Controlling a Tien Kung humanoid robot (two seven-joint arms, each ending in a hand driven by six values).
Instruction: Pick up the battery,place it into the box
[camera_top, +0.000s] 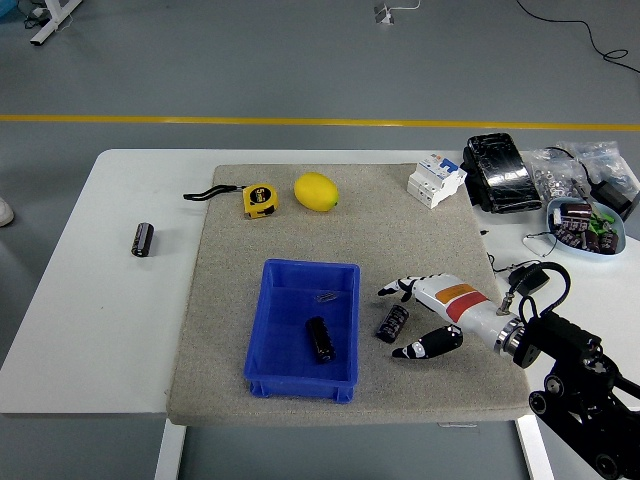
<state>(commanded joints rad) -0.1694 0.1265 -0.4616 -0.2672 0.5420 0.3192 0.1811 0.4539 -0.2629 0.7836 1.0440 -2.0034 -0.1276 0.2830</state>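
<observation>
A blue box (272, 355) sits on the grey mat with one black battery (320, 338) lying inside it. A second black battery (391, 322) lies on the mat just right of the box. My right hand (406, 320) is low over the mat beside this battery, fingers spread on its far side and thumb on its near side, open and holding nothing. A third black battery (143, 239) lies on the white table at the far left. The left arm is out of view.
A yellow tape measure (259, 199) and a lemon (315, 191) lie at the mat's back. A white breaker (436, 179), a black wrapped block (500, 172), bags of parts (566, 172) and a bowl of capacitors (586, 224) stand at the right.
</observation>
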